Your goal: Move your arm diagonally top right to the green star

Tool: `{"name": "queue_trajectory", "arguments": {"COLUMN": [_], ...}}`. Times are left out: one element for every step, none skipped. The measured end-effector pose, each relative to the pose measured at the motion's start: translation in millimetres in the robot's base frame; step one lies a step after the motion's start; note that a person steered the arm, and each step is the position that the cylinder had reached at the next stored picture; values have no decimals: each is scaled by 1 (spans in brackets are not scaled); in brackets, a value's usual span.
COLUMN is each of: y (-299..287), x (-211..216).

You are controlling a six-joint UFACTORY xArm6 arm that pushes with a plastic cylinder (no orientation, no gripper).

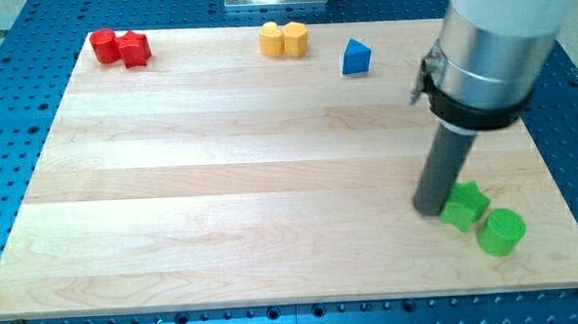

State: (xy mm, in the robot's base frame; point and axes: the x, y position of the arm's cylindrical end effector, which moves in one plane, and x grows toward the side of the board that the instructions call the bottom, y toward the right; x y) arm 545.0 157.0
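The green star (465, 205) lies on the wooden board (231, 184) at the lower right. My tip (430, 209) rests on the board right at the star's left side, touching or nearly touching it. A green cylinder (500, 232) stands just to the lower right of the star, close against it. The rod rises from the tip to the large grey arm body (489, 46) at the view's top right.
Two red blocks (120, 46) sit together at the top left. Two yellow blocks (284, 38) sit together at the top middle. A blue triangular block (356, 57) lies right of them. Blue perforated table (3, 106) surrounds the board.
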Motion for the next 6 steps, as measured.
{"name": "queue_trajectory", "arguments": {"y": [13,-55,-107,-133,-138,-138], "x": [19,10,-15,-18,-17,-16]}}
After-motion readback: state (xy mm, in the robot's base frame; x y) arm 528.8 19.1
